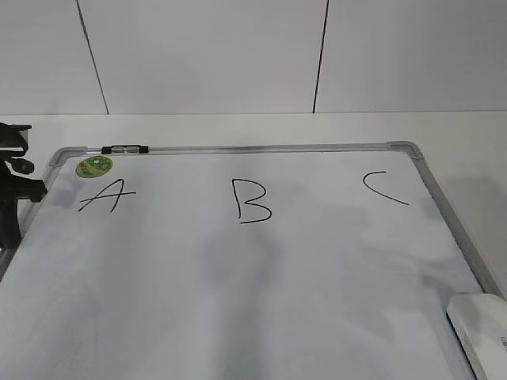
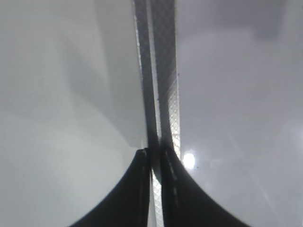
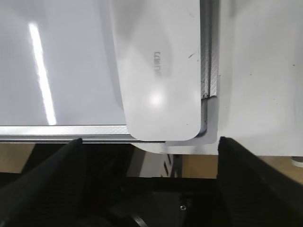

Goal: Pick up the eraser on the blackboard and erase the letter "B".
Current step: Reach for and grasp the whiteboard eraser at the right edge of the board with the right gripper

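Left arm: a black section (image 1: 14, 190) is showing at the far left edge of the exterior view, low and off to the side.
Left gripper: (image 2: 152, 156) its two dark fingers (image 2: 128, 194) are sitting pressed nearly together at the bottom of the left wrist view, with only a thin slit between them, and nothing is sitting between them.
Right arm: it is not showing in the exterior view.
Right gripper: (image 3: 149, 156) its two dark fingers (image 3: 52, 175) are standing wide apart at the lower corners of the right wrist view, pointing up into the frame and gripping nothing.
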Motion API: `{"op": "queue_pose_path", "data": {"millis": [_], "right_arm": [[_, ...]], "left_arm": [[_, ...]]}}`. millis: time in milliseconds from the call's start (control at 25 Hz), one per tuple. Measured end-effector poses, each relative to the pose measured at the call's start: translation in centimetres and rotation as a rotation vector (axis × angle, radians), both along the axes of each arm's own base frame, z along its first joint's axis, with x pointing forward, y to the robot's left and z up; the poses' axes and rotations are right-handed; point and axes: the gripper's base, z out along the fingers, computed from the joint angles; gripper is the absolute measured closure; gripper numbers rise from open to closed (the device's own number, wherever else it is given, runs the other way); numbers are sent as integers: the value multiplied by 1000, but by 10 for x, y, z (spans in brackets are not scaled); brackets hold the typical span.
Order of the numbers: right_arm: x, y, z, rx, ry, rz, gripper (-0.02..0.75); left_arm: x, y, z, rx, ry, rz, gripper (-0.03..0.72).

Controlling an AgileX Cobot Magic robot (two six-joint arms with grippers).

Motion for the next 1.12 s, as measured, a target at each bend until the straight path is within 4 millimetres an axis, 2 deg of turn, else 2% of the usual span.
{"op": "queue_pose_path", "data": {"millis": [160, 400, 760, 1120], "right_arm": [[5, 8, -10, -56, 43, 78, 69], [10, 9, -14, -62, 1, 75, 76], [3, 6, -46, -69, -44, 41, 92], [13, 6, -46, -57, -158, -6, 96]], "left_arm": [[0, 0, 0, 0, 0, 0, 669], [0, 0, 0, 0, 0, 0, 669], [0, 0, 0, 0, 0, 0, 669], [0, 0, 0, 0, 0, 0, 669]]}}
